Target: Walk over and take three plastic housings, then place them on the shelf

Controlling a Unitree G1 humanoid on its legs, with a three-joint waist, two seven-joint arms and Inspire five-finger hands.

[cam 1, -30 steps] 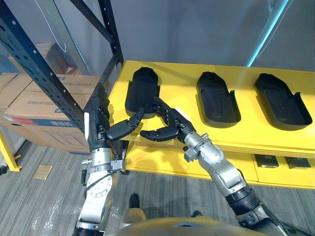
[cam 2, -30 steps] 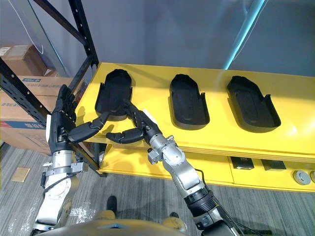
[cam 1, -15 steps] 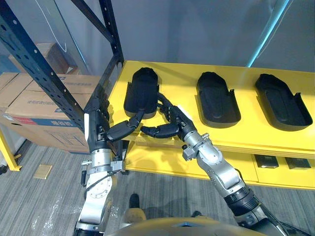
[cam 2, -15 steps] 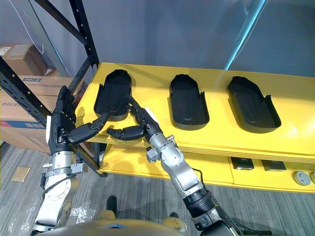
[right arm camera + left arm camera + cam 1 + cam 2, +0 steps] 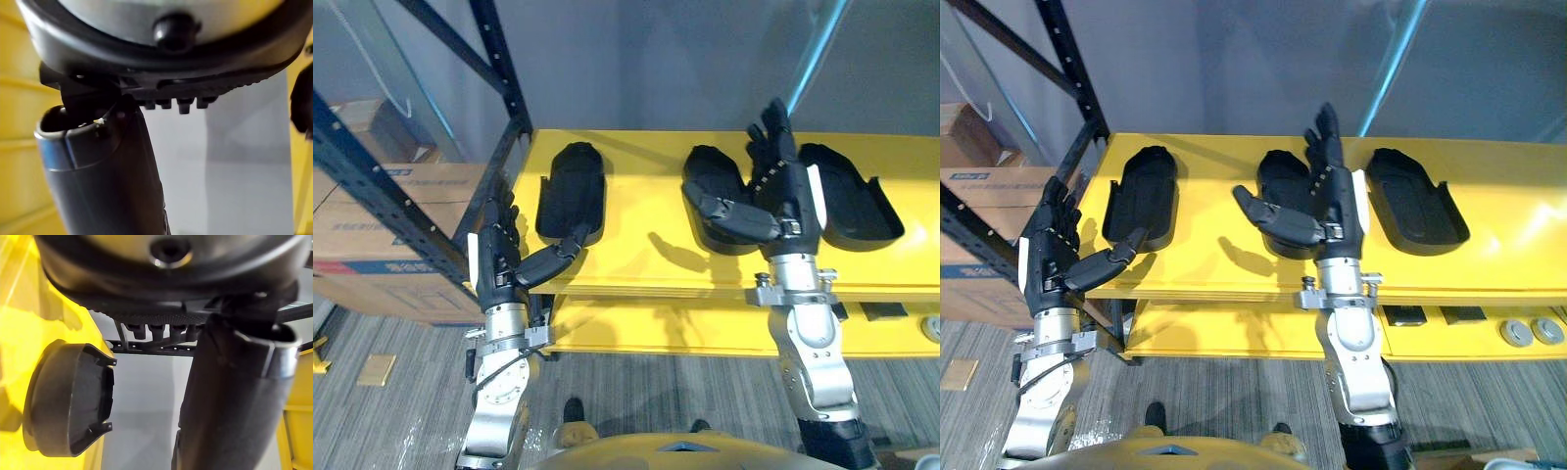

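Three matte black boat-shaped plastic housings spaced along glossy yellow shelf, bare gaps between; left hand at front edge, right hand raised, both fingers straight, empty.

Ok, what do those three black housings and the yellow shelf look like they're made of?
Black housings: probably moulded plastic, matte, thin walls, rounded ends.
Yellow shelf: smooth glossy painted surface with soft reflections; metal or board, can't tell.
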